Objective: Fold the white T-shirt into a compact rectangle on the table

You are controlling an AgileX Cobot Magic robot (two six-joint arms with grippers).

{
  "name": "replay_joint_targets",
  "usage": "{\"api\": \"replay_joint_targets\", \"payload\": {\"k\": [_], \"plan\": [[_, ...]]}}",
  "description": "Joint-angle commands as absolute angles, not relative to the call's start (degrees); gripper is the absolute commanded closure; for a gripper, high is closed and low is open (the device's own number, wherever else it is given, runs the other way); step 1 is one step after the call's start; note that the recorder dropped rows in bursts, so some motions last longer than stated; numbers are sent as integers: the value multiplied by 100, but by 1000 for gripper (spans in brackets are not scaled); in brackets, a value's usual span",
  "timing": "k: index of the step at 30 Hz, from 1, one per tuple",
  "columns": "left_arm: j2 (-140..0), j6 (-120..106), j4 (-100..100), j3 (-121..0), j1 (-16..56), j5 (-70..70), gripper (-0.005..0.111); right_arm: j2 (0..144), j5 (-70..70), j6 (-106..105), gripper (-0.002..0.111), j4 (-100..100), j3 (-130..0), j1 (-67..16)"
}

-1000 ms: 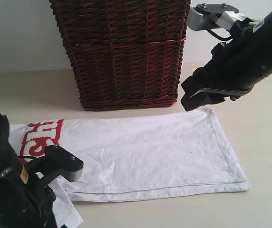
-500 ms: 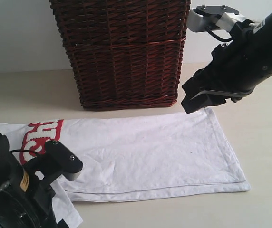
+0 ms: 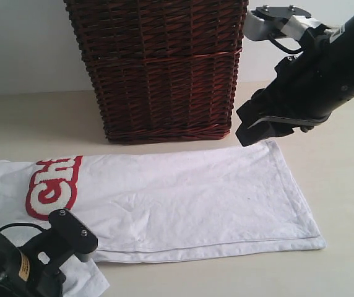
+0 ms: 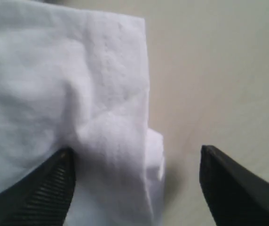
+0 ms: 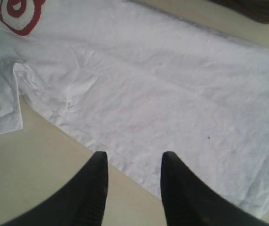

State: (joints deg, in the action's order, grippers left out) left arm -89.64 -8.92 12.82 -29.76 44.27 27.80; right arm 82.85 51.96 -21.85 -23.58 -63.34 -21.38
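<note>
The white T-shirt (image 3: 189, 198) lies flat on the tabletop (image 3: 344, 204), folded lengthwise, just in front of the wicker basket (image 3: 161, 68). Its red-outlined lettering (image 3: 53, 185) is toward the left and its hem toward the right. The left pincer (image 4: 135, 155) sits low over the shirt's near-left sleeve (image 3: 84, 278), jaws wide. The sleeve's edge lies between them, unclamped, with one finger (image 4: 54, 181) against the cloth and the other over bare tabletop. The right pincer (image 5: 134, 157) hangs above the far corner of the hem end, jaws moderately parted and empty.
</note>
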Motion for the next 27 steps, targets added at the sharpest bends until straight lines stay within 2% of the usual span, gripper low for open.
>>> {"api": "replay_joint_targets", "payload": {"k": [1,3,8,9,14,21,27], "plan": [[-9425,-836,1063,-2948,4460,2491,38,8259,5131,-2240,70,-2354,-6382,-2129],[-9652,-827,1149,-2948,4460,2504,49,8259,5131,-2240,70,-2354,-6382,-2129],[-9826,-841,1289,-3002,4460,3240,100,8259,5079,-2268,70,-2354,-6382,-2129],[-9800,-891,1277,-3076,4460,3547,106,8259,5079,-2268,70,-2354,-6382,-2129],[-9591,-1064,1051,-3696,4460,4535,107,8259,5065,-2268,70,-2354,-6382,-2129],[-9300,-1006,-1267,-5042,4460,5991,107,8280,5067,-2268,70,-2354,-6382,-2129],[-9338,-1527,-2474,-5590,4460,5625,107,8280,5067,-2268,70,-2354,-6382,-2129]]}}
